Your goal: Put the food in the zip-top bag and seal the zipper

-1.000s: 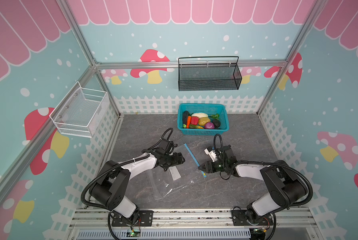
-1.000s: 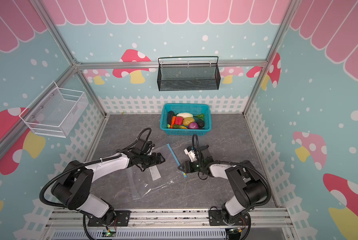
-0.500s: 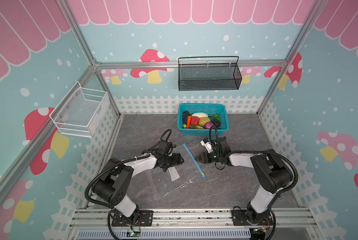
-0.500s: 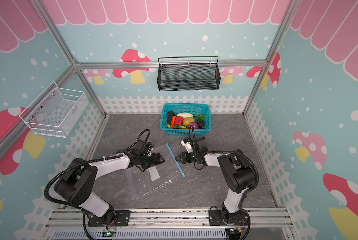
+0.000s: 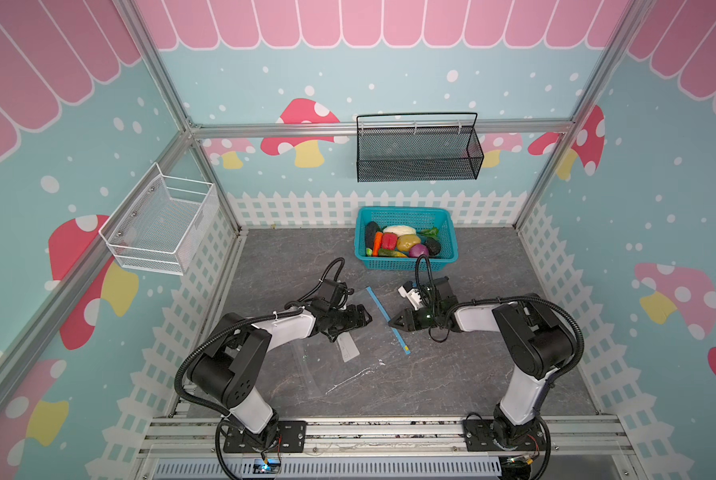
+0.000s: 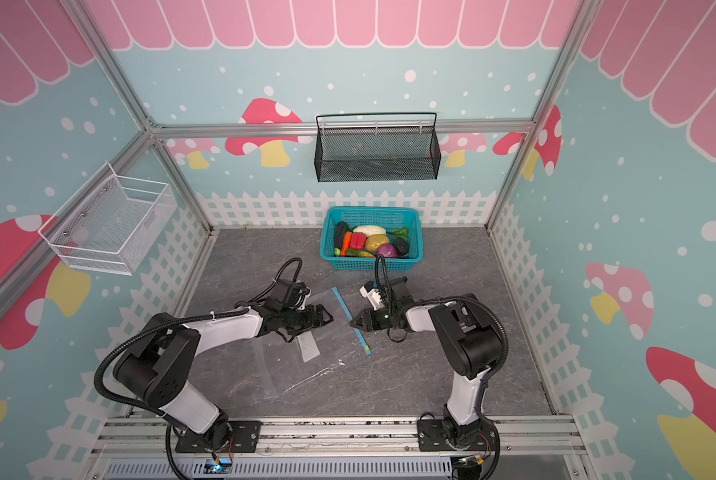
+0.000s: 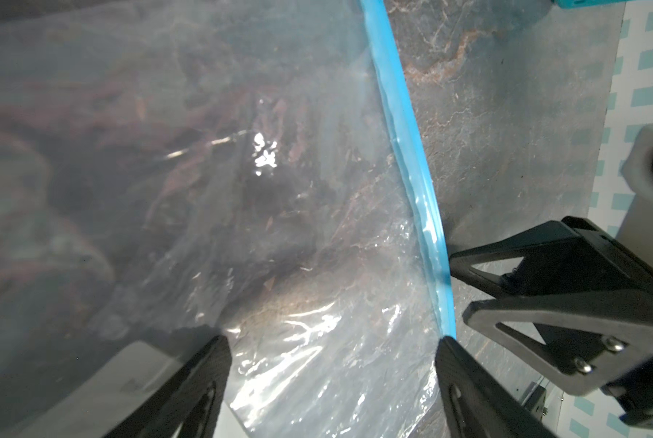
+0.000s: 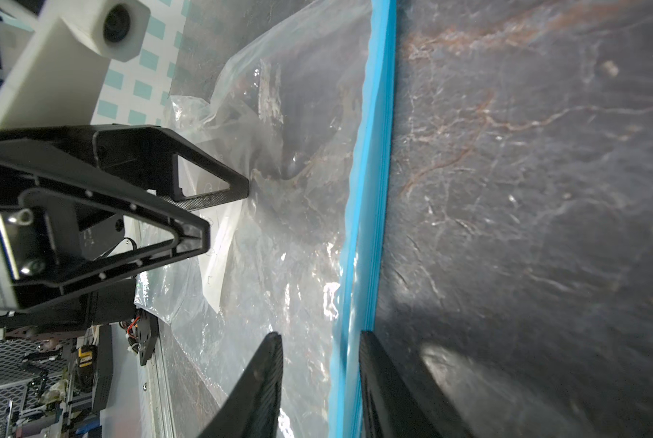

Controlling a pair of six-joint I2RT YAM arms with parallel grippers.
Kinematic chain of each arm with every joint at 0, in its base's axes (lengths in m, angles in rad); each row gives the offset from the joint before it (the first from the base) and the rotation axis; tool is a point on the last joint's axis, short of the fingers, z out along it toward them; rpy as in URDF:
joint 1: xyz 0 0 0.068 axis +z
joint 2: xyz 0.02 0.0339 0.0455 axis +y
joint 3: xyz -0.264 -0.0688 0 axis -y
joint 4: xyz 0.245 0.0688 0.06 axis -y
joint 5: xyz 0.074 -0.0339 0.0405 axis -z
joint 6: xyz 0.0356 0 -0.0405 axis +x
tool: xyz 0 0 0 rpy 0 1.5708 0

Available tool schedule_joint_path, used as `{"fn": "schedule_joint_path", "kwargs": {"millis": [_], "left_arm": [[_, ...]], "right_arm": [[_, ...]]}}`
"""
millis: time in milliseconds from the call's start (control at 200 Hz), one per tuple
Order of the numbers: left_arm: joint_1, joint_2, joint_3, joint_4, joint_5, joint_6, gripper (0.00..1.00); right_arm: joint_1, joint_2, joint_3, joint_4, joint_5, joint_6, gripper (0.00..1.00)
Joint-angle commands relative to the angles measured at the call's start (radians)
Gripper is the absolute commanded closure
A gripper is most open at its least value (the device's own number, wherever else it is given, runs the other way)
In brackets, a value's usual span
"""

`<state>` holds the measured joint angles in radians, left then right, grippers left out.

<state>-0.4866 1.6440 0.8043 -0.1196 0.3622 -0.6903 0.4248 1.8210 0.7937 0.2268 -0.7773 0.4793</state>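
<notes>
The zip-top bag [image 5: 339, 376] lies flat and clear on the grey table, white label [image 5: 348, 351] up. Its zipper [image 5: 376, 300] is a light-blue strip with a small yellow slider [image 5: 405, 346] at the near end. My left gripper [image 5: 364, 320] is open over the bag's plastic [image 7: 279, 227], one finger [image 7: 450, 364] beside the strip [image 7: 412, 170]. My right gripper [image 5: 391, 322] faces it from across the strip; its jaws [image 8: 321, 337] stand narrowly apart with the zipper [image 8: 370, 189] between them. The food [image 5: 404, 243] lies in the teal basket.
The teal basket [image 5: 404, 212] stands at the back by the picket fence. A black mesh rack [image 5: 418, 166] hangs on the back wall and a white wire basket [image 5: 161, 232] on the left wall. An aluminium rail [image 5: 369, 424] runs along the front.
My right gripper has moved from the zipper's near end up to about mid-strip, and its jaws have narrowed around the strip. The left gripper has stayed open in place.
</notes>
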Motion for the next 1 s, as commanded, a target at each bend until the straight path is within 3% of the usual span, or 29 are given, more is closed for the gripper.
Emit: {"fn": "schedule_joint_path", "kwargs": {"millis": [0,480,750,995], "left_arm": [[-0.006,0.037,-0.033,-0.030,-0.001,-0.019,0.14],[-0.014,0.037,-0.047,-0.002,0.005,-0.036,0.14],[-0.018,0.012,-0.043,0.023,0.019,-0.067,0.15],[-0.038,-0.078,-0.012,0.014,0.015,-0.107,0.15]], "right_arm": [[0.011,0.013,0.014,0.010,-0.024,-0.005,0.67],[0.021,-0.015,-0.035,0.075,-0.019,0.029,0.79],[0.037,-0.054,-0.115,0.245,-0.013,0.091,0.86],[0.103,-0.133,-0.185,0.352,0.101,0.060,0.88]]}}
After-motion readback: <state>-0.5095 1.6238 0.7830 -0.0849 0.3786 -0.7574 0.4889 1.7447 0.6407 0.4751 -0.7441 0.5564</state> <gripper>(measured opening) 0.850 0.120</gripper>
